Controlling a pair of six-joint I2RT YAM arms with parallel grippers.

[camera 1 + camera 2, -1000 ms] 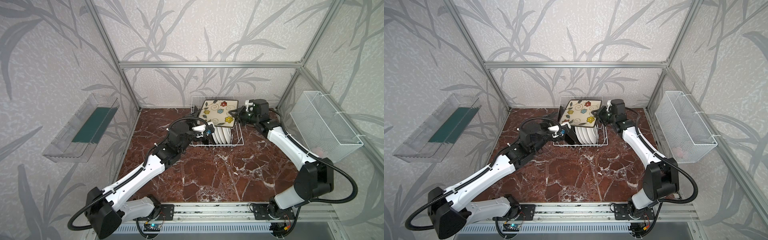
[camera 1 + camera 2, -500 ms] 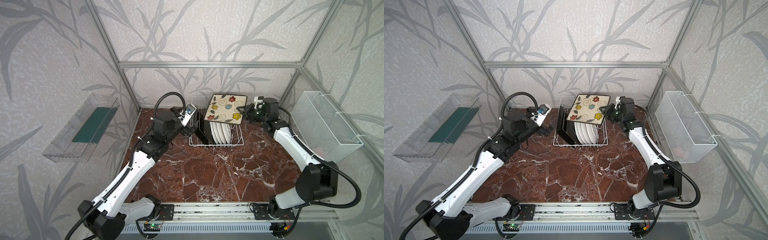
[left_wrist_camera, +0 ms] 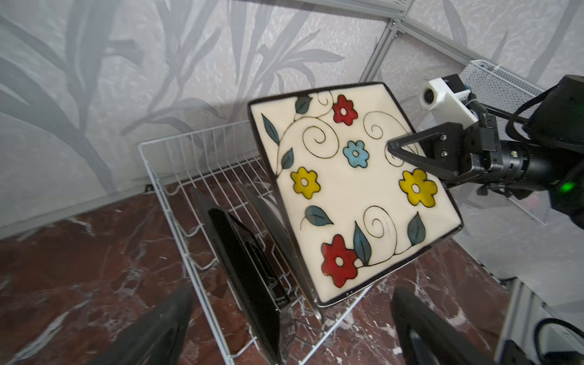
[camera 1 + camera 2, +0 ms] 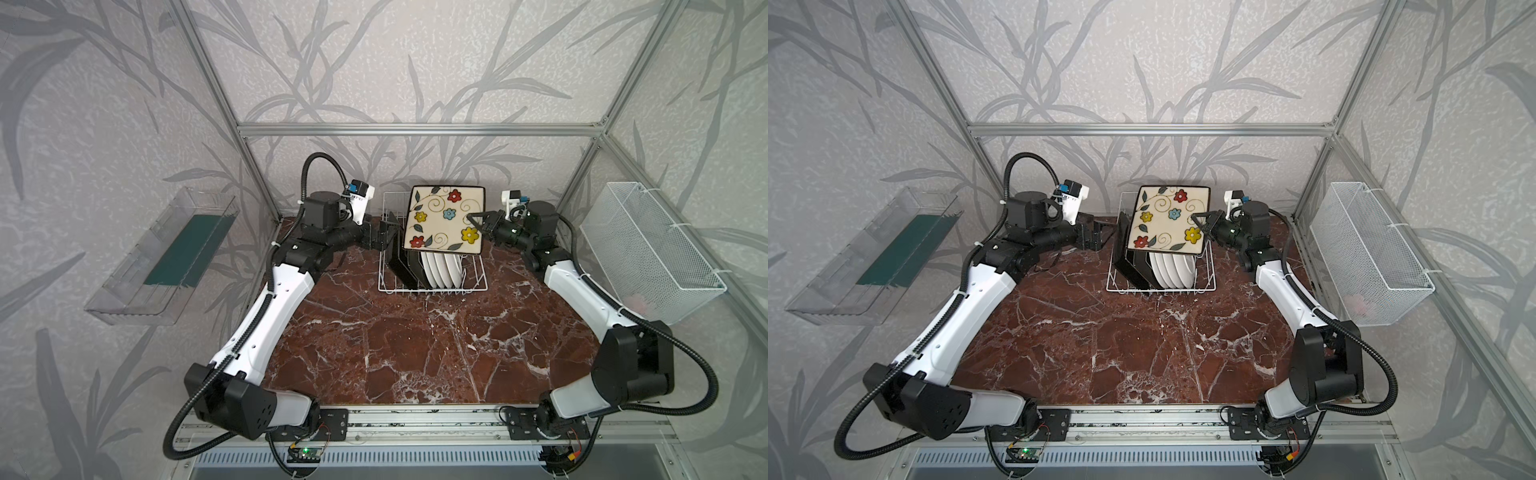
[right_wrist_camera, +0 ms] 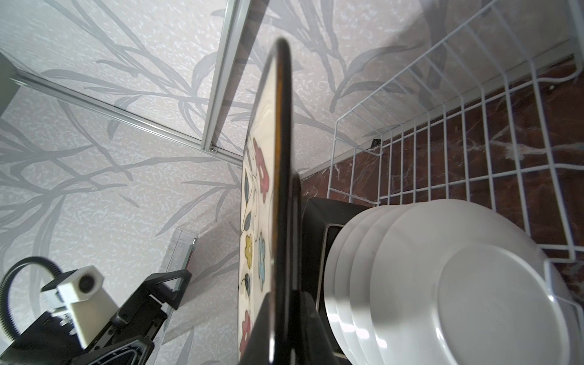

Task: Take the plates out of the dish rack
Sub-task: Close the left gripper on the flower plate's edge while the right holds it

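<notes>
My right jaws are clenched on one edge of the flowered plate (image 4: 446, 220), cream-faced and black-rimmed, held tilted above the dish rack (image 4: 473, 288). My left jaws stand released, facing the plate's opposite edge, near but apart. Beneath my right jaws, white round plates (image 4: 441, 270) and black square plates (image 4: 397, 266) stand in the rack. The bench (image 4: 415, 353) is red-brown marble with white veins. The walls (image 4: 374, 62) carry grey leaf-patterned paper behind an aluminium frame (image 4: 415, 129).
</notes>
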